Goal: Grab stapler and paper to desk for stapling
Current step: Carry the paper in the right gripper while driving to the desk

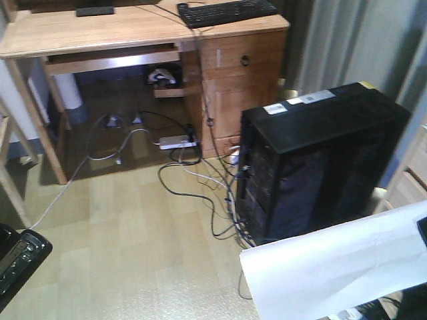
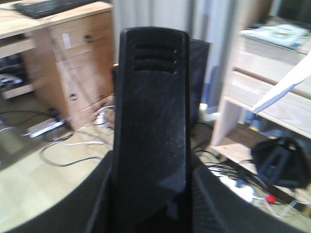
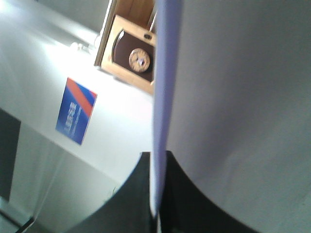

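Plainly clenched on the stapler [image 2: 150, 121] with the left claw [image 2: 153, 204]. Visible as such only from the left wrist: black, upright between the 2 dark fingers [image 2: 90, 208], pressed on both flanks, with 3 grooves across the end farthest from the claw. No telling its colour patch or label from there. Hard to match with the black shape [image 1: 20, 257] in the lower left corner of the front view.

Beyond that claw and to its left, well apart, catches a corner of the desk [image 2: 63, 17] with its drawers. To the claw's right, a light-wood shelving unit [image 2: 252, 92] and, above it, a thin slanted sliver of the paper [image 2: 286, 85].

Likewise gripped tight on the paper with the right claw [image 3: 155, 162]. From the right wrist, seen edge-on: rising straight out from between the 2 black fingers [image 3: 121, 208] and filling everything to the claw's right. To the claw's left, far off, gives a pale wall with a blue and orange sign [image 3: 76, 111] and a wood-framed round dial [image 3: 140, 59], shown in no other view.

From the front alone, shows the paper broad, white and faintly creased, held in the air at the lower right, just before a black computer tower [image 1: 320, 160]. Farther out from both claws, takes in the desk top with a black keyboard [image 1: 227, 12], and below it cables [image 1: 193, 190] and a white power strip [image 1: 177, 141] on the floor. Stapler and paper both aloft in the claws, well apart from the desk.
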### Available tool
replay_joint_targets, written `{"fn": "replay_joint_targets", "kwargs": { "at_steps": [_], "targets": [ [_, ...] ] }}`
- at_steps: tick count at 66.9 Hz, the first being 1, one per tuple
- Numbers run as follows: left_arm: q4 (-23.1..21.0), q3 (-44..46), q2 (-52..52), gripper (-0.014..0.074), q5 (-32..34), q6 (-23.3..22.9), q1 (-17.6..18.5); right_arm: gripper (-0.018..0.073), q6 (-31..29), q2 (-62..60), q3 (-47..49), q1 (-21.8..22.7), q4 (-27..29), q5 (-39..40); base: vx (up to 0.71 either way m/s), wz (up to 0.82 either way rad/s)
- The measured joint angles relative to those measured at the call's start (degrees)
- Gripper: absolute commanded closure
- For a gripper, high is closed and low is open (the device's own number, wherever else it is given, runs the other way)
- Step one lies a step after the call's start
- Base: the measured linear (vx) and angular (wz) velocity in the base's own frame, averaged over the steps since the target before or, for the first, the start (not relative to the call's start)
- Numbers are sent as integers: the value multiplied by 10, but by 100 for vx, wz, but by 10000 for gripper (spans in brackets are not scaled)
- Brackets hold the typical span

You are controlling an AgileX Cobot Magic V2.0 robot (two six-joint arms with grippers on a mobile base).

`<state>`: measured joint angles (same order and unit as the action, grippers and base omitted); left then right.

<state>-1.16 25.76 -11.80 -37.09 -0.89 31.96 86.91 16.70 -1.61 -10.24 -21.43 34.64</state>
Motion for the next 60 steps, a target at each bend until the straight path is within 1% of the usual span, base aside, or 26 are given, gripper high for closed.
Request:
{"fn": "replay_joint_targets", "kwargs": {
  "at_steps": [23, 60],
  "targets": [
    [0, 0, 0, 603, 0, 0, 0, 564, 0, 0, 0, 0, 0, 0, 14, 31],
    [0, 0, 0, 603, 0, 0, 0, 564, 0, 0, 0, 0, 0, 0, 19, 9]
  ]
}}
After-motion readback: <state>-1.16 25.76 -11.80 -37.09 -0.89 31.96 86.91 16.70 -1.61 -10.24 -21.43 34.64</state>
